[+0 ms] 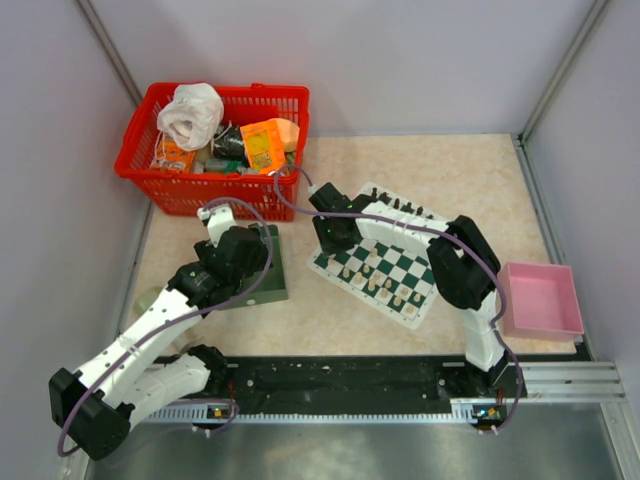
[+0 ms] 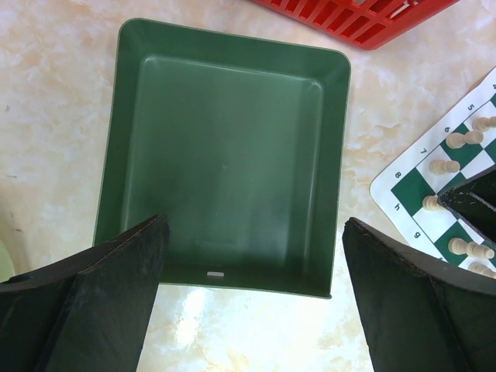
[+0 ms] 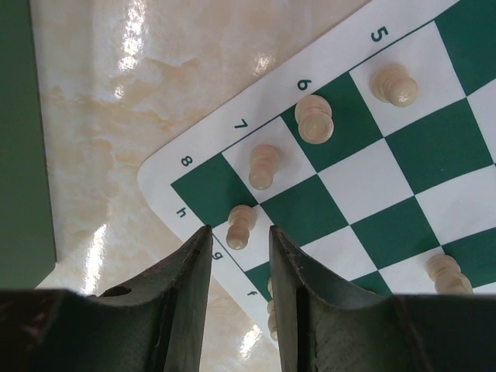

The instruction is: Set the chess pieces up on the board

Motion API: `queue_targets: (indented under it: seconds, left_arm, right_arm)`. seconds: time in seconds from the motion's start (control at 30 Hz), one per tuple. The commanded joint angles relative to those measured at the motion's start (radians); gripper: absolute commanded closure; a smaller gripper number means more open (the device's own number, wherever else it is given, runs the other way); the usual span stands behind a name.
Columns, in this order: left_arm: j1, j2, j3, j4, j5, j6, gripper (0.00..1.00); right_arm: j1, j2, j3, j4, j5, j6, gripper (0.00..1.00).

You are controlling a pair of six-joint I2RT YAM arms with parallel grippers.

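Chess pieces (image 1: 372,272) in cream stand on the near rows of the board (image 1: 418,262), with black ones lined along its far edge. The board lies at an angle on the table (image 1: 440,170), right of centre. The right gripper (image 3: 238,231) hovers over the board's corner by the 8 and h marks. Its jaws are slightly parted, with a cream pawn (image 3: 241,226) below the gap and no visible contact. The left gripper (image 2: 252,291) is spread wide, holding nothing, above the dark green tray (image 2: 338,155), whose floor shows bare. Behind the tray, a red basket (image 1: 180,185) holds a white bag (image 1: 190,112), an orange box (image 1: 262,144) and other packets. A pink bin (image 1: 540,298) sits right of the board.
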Motion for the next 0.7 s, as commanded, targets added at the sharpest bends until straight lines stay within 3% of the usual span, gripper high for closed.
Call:
queue_targets:
  seconds: [0.0,0.67]
  left_arm:
    - [0.007,-0.018,-0.004,0.014,-0.019,-0.007,0.01]
    - [0.015,-0.012,-0.001,0.018,-0.009,-0.004,0.01]
  right_arm:
    - [0.016,0.012,0.04,0.011,-0.019,-0.007,0.65]
    - [0.025,0.035,0.027,0.0,-0.023,-0.015,0.69]
